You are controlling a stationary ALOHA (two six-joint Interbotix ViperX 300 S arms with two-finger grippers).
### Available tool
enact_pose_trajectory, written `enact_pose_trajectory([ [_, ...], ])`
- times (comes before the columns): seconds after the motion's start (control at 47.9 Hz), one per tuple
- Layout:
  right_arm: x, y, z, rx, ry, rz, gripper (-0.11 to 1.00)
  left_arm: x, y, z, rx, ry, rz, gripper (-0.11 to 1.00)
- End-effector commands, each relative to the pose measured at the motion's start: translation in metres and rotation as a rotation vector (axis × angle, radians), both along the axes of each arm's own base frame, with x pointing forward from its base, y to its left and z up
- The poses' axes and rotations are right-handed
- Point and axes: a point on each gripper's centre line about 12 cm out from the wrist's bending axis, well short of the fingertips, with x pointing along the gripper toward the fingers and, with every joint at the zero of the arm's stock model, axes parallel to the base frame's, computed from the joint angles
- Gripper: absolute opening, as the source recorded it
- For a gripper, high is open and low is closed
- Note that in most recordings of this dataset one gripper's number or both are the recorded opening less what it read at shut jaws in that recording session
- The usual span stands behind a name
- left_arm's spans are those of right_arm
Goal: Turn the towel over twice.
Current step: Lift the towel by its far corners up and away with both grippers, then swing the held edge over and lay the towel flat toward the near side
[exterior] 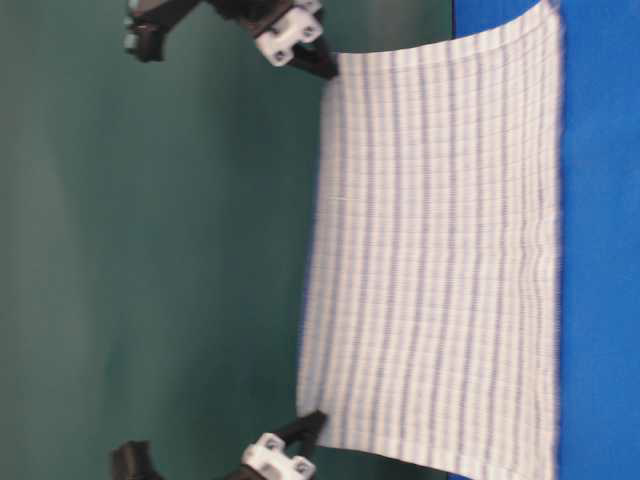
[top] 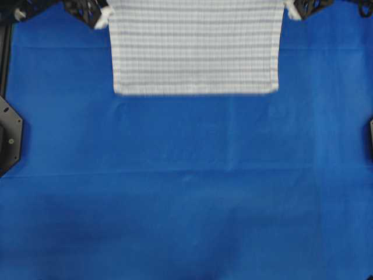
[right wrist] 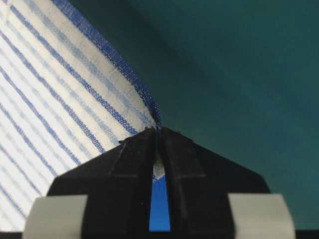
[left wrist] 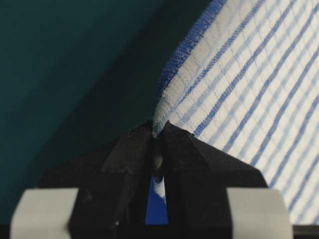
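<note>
We have the towel (exterior: 440,250) lifted by two corners, our left claw (left wrist: 155,133) and right claw (right wrist: 158,130) each pinching one, cloth hanging below with its bottom edge at the table (top: 186,204). We judge a flip under way, how many done unclear. Open room all around.

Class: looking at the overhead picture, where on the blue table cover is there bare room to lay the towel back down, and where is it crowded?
Bare: all the blue table cover below the towel edge, plus strips on either side of it. Crowded: the top edge, where the left gripper and right gripper hold the towel's corners.
</note>
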Motion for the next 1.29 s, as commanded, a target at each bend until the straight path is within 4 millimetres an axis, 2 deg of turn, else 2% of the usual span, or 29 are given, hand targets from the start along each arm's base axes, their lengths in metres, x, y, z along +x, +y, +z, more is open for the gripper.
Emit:
enact_pose_trajectory([
  [0.0, -0.003, -0.004, 0.035, -0.064, -0.034, -0.02, 0.08, 0.001, 0.005, 0.028, 0.064, -0.06, 0.007, 0.03],
  [0.334, -0.024, 0.013, 0.091, -0.174, -0.09, -0.04, 0.08, -0.002, -0.003, 0.065, 0.158, -0.159, -0.002, 0.03],
  [0.459, -0.031, 0.024, 0.102, -0.191, -0.1, -0.04, 0.08, -0.002, -0.012, 0.077, 0.177, -0.183, -0.02, 0.03],
  [0.605, -0.033, 0.038, 0.104, -0.19, -0.12, -0.022, 0.08, 0.0, -0.024, 0.083, 0.178, -0.189, -0.05, 0.03],
  [0.939, -0.023, 0.088, 0.095, -0.098, -0.107, 0.067, 0.08, 0.009, -0.064, 0.08, 0.096, -0.118, -0.162, 0.03],
  [1.043, -0.018, 0.105, 0.083, -0.048, -0.087, 0.105, 0.08, 0.01, -0.082, 0.068, 0.038, -0.055, -0.212, 0.03],
  [1.273, -0.013, 0.141, 0.039, 0.077, -0.037, 0.167, 0.08, 0.012, -0.12, 0.031, -0.081, 0.067, -0.313, 0.03],
])
